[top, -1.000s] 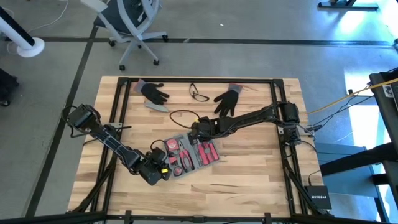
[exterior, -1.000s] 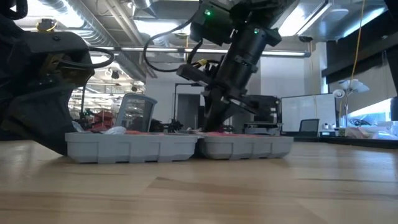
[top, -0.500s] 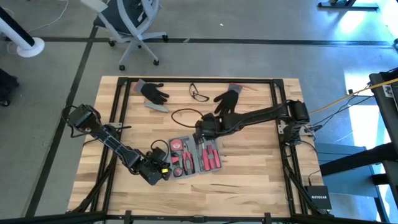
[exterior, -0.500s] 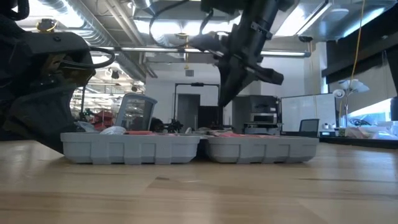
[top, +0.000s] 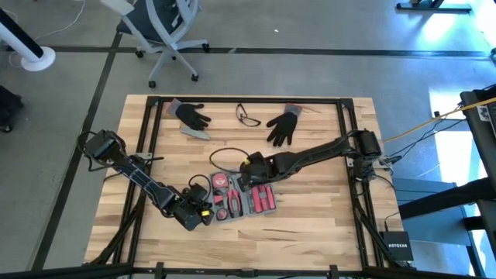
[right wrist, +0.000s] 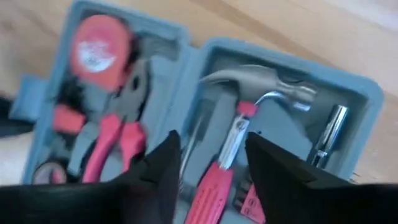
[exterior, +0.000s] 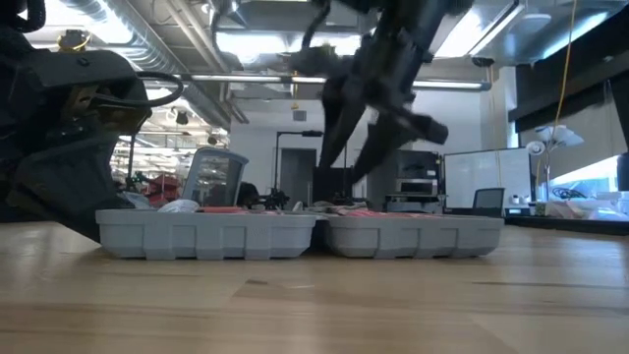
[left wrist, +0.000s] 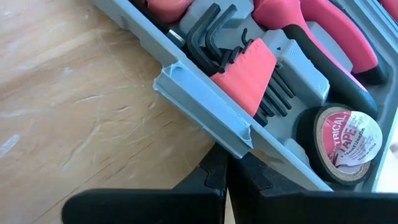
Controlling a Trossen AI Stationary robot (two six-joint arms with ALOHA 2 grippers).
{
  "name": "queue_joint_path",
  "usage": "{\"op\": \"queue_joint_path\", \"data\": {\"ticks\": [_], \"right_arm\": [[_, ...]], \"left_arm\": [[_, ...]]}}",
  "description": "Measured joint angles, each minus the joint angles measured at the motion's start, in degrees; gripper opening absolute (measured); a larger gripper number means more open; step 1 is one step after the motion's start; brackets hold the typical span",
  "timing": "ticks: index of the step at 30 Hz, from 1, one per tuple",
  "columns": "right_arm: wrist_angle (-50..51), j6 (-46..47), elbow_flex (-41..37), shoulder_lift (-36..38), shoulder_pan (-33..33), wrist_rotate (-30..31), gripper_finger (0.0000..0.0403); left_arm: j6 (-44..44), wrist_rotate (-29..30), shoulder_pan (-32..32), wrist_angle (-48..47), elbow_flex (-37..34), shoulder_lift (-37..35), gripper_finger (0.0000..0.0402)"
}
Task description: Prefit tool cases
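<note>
The blue-grey tool case (top: 244, 194) lies open and flat on the wooden table, both halves up, with red-handled tools in its recesses. Pliers, a tape measure and a hammer (right wrist: 249, 106) show in the right wrist view. My right gripper (top: 249, 172) hangs open above the case's far side, its fingers (right wrist: 155, 168) apart over the hammer and touching nothing. My left gripper (top: 198, 211) is shut at the case's left edge, beside a latch tab (left wrist: 205, 109), near the hex keys and the tape roll (left wrist: 345, 140). My left gripper's shut fingertips (left wrist: 217, 171) meet the outer wall of the case's left edge (left wrist: 264, 152), just beside the latch tab. They come slanting down from the table's left near side. The case rests flat on the table.
Two black gloves (top: 191, 115) (top: 282, 124), a pair of glasses (top: 248, 116) and a small grey bar (top: 195, 132) lie along the far side. A black cable loop (top: 225, 147) lies just beyond the case. A black frame (top: 147, 139) borders the table.
My right gripper has risen out of the case's right half and opened. The case, skewed before, has turned about on the table: its right half swung toward the near edge while the left end by my left gripper stayed.
</note>
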State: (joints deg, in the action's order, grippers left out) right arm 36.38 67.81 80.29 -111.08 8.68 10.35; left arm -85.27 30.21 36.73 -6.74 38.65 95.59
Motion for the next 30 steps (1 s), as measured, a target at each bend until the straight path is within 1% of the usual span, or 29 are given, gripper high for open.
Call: {"op": "queue_joint_path", "data": {"ticks": [2, 4, 9, 12, 15, 19, 24, 30], "right_arm": [[0.4, 2.0, 0.0, -0.9, -1.0, -1.4, 0.0196], [0.8, 3.4, 0.0, -1.8, -1.8, -1.5, 0.0202], [1.1, 4.3, 0.0, -1.8, -2.8, 2.1, 0.0204], [1.0, 4.6, 0.0, -1.8, -2.7, 0.4, 0.0204], [-0.1, 6.7, 0.0, -2.5, -2.0, 0.0, 0.0205], [-3.2, 7.0, 0.1, -3.2, -1.4, 0.4, 0.0205], [-2.8, 7.0, 0.0, -3.7, -2.0, 2.9, 0.0205], [-1.9, 7.2, 0.0, -4.5, -1.0, -0.4, 0.0205]], "left_arm": [[-0.2, 0.0, 0.0, 0.0, 0.0, 0.0, 0.0], [-0.4, -0.2, 0.0, 0.2, 0.0, 0.0, 0.0], [-1.6, -0.9, 0.0, 0.2, 0.0, 0.0, 0.0], [-1.6, -1.0, 0.0, 0.2, 0.0, 0.0, 0.0], [-1.7, -1.4, 0.0, 0.2, 0.0, 0.0, 0.0], [-1.7, -2.1, -0.1, 0.2, 0.0, 0.0, 0.0], [-1.6, -3.1, -0.1, 0.2, 0.0, -0.1, 0.0], [-1.3, -4.4, -0.1, 0.2, 0.0, -0.1, 0.0]]}}
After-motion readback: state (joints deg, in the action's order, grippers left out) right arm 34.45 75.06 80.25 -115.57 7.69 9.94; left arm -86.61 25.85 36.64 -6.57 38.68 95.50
